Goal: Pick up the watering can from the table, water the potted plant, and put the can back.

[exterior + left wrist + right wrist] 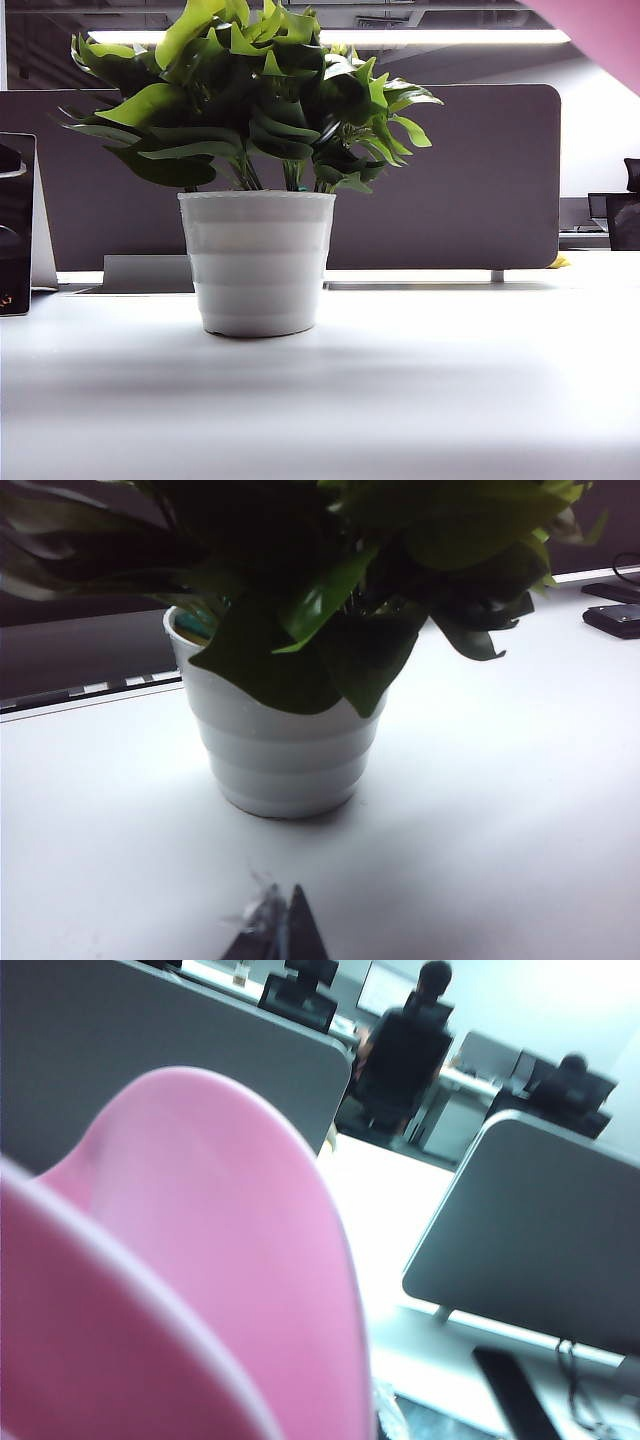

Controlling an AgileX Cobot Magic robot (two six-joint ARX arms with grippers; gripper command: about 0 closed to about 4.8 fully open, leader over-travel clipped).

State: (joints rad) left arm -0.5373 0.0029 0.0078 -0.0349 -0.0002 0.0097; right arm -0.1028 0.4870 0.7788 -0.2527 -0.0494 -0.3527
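A: On the wide white smooth table (420, 380), near its middle in the exterior view, stands the potted plant (257, 262), bushy with bright and dark green pointed leaves in a white ribbed round pot. Neither arm shows there.

B: Only a slanted pink patch in that view's upper right corner, the large matte pink plastic watering can (598, 28), raised well above the tabletop and off to the right of the plant.

A: The right wrist view fills in more: the can's (200, 1280) smooth pink body and rim crowd the lens, so it sits right up against the right gripper. The fingers themselves are hidden behind the pink, so I cannot tell how wide they stand or see the hold itself.

B: Beyond the can, that view shows dark grey partition panels (540, 1240) and a seated person (405, 1050) from behind, far off.

A: The left wrist view gives the plant (285, 750) from close by, straight ahead of the left gripper (280, 930), with bare table between them.

B: Its dark fingertips poke into view drawn almost together, nothing between them, not touching the pot.

A: A small dark flat object (615, 618) lies on the table far off to the side of those fingers.
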